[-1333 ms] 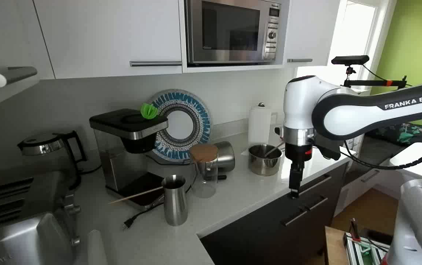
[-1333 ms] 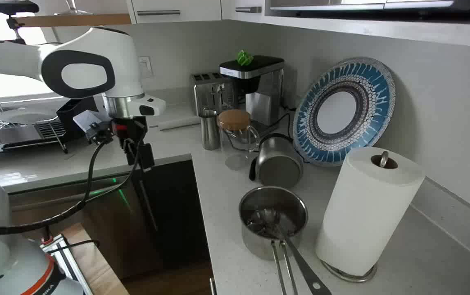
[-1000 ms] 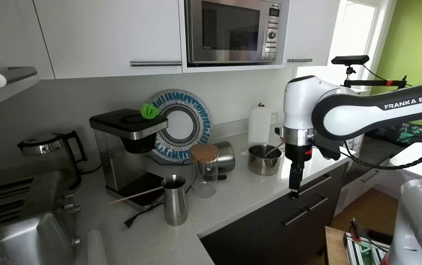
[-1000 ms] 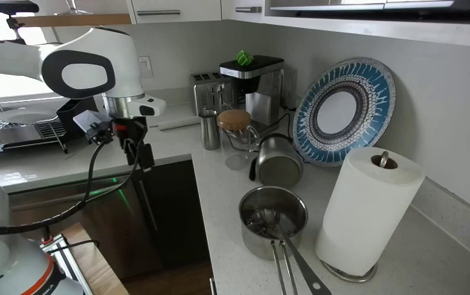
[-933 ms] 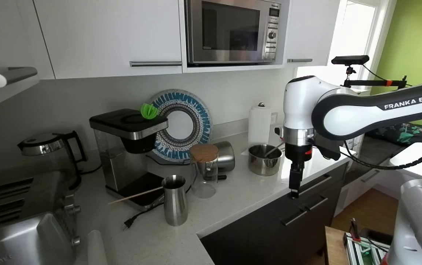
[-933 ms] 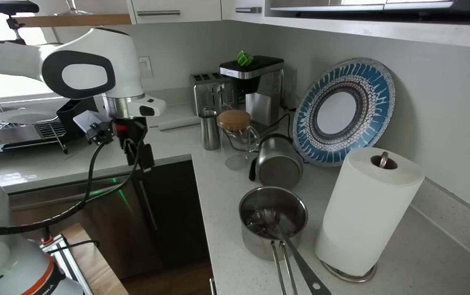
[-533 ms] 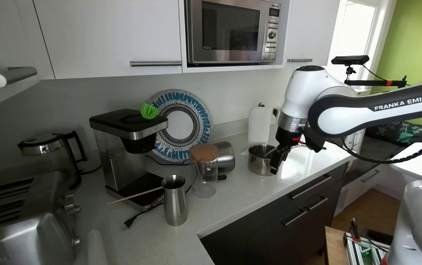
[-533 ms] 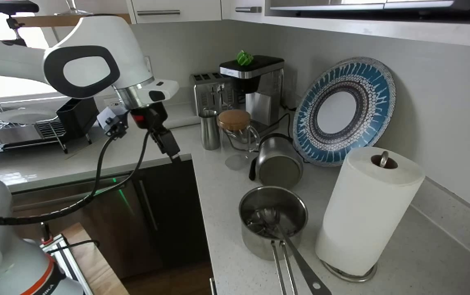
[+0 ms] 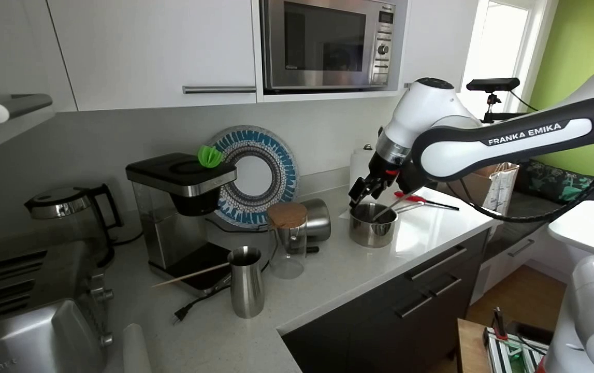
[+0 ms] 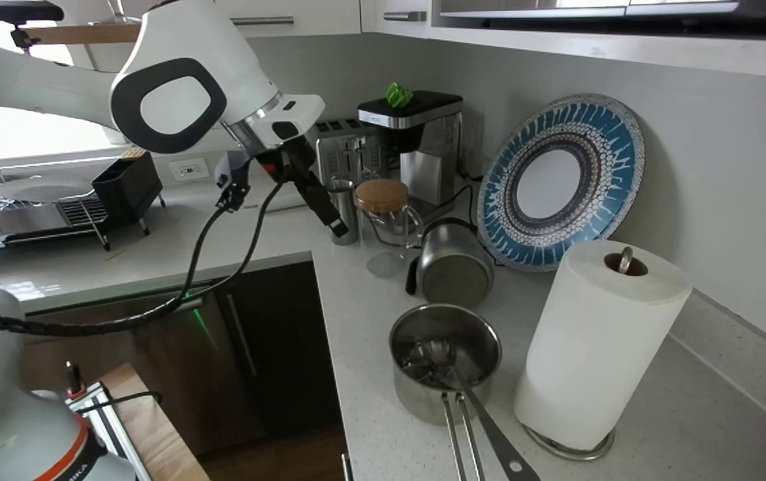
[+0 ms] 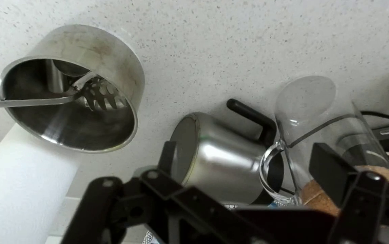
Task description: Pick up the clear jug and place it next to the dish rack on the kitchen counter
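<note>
Hovering over the kitchen counter (image 10: 356, 314) with the gripper (image 11: 247, 165), tilted well off vertical — at a guess, to meet something upright from the side rather than from overhead! Spread wide, with nothing in its grasp, presumably to leave room for a fat cylinder. Now find the clear jug (image 11: 318, 123): beyond the gripper, toward the wrist view's right, partly hidden there by a finger (image 11: 330, 173). Upright on the counter, wearing its cork top (image 9: 287, 213), not yet lifted. And look dead ahead, framed between the fingers in that view, at the steel mug (image 11: 221, 162), lying on its side just beside the jug's glass handle (image 11: 263, 171); touching or not, cannot tell. Likely to crowd a grasp from this angle, so worth shifting across before closing. Spot the steel pot (image 9: 372, 237) too, out past the opposite finger, propping a slotted spoon (image 11: 102, 93) against its rim. And for the finish, see the dish rack (image 10: 86, 212), well away from the gripper, round the counter's inner corner — so, most likely, a long carry to come
</note>
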